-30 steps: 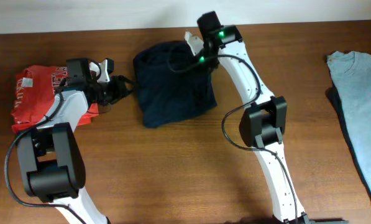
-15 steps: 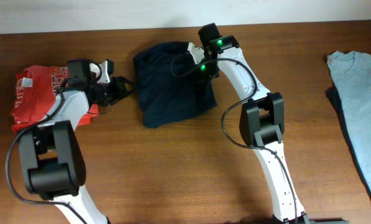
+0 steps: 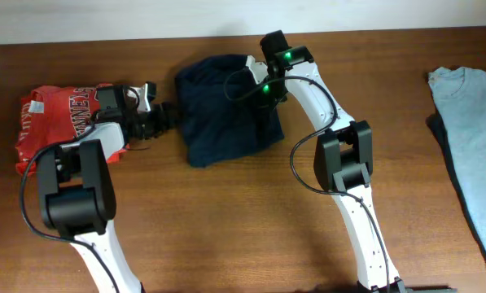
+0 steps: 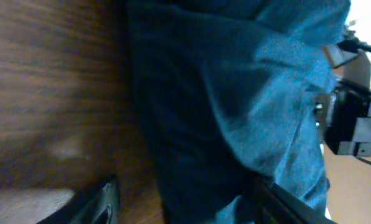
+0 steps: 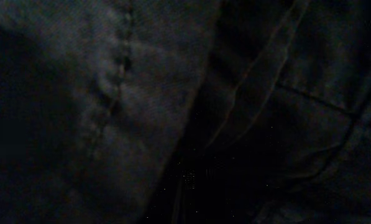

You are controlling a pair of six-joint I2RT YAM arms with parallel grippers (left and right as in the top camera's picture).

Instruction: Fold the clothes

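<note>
The dark navy garment (image 3: 222, 114) lies bunched in a rough square at the back middle of the table. My left gripper (image 3: 163, 116) is open at its left edge. In the left wrist view its two fingers (image 4: 191, 196) are spread wide, with the garment's edge (image 4: 235, 93) between them. My right gripper (image 3: 261, 83) is pressed down on the garment's right top corner. The right wrist view shows only dark fabric with a seam (image 5: 141, 93), and the fingers are hidden.
A red shirt with white lettering (image 3: 51, 118) lies bundled at the far left, behind my left arm. A pale grey-blue T-shirt (image 3: 470, 106) lies at the right edge over something dark. My right arm (image 4: 353, 124) shows beyond the garment in the left wrist view.
My left gripper has moved slightly right at the garment's left edge. My right gripper shifted slightly onto the garment's corner a second ago and has stayed there.
</note>
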